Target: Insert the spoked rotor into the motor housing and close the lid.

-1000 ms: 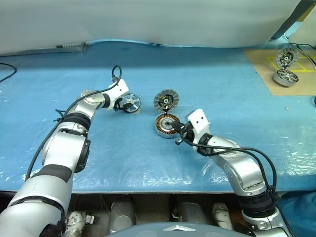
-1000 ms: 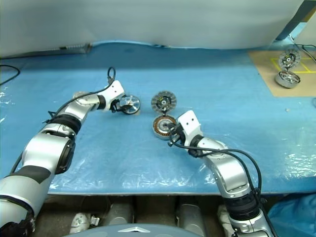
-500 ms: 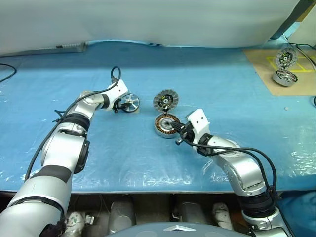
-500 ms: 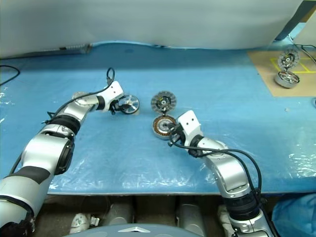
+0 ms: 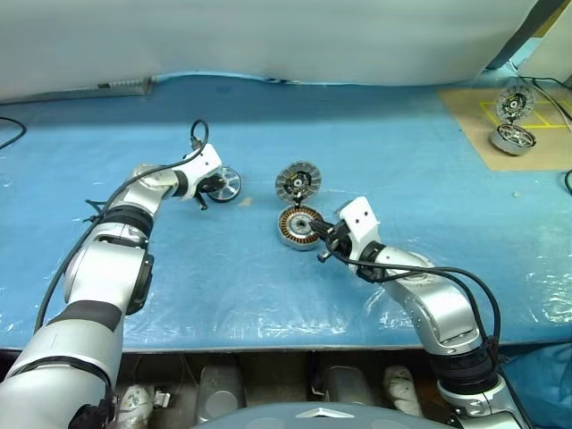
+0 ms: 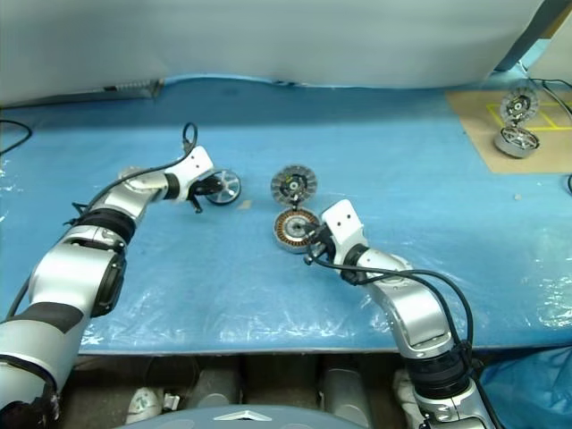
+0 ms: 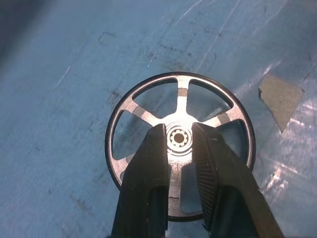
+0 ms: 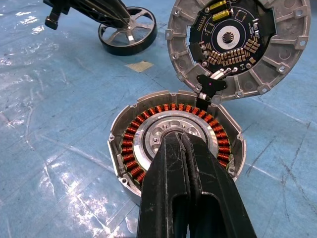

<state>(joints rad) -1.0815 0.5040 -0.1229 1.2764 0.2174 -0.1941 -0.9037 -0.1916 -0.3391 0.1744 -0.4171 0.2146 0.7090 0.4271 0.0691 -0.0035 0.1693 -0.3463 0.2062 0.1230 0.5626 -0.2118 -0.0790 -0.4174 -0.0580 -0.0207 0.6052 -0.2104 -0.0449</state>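
So there's one spoked rotor (image 7: 181, 144) on the blue worktop (image 5: 268, 277), off to the left of one motor housing (image 8: 176, 144) with its copper coils showing. One lid (image 8: 233, 42) stands open at the housing's far edge. Left gripper (image 7: 179, 138) has its jaws pinched around the rotor's hub. Right gripper (image 8: 179, 144) has jaws closed, tips at the housing's centre. A second similar unit (image 5: 509, 138) sits on tan cardboard (image 5: 474, 134) far right.
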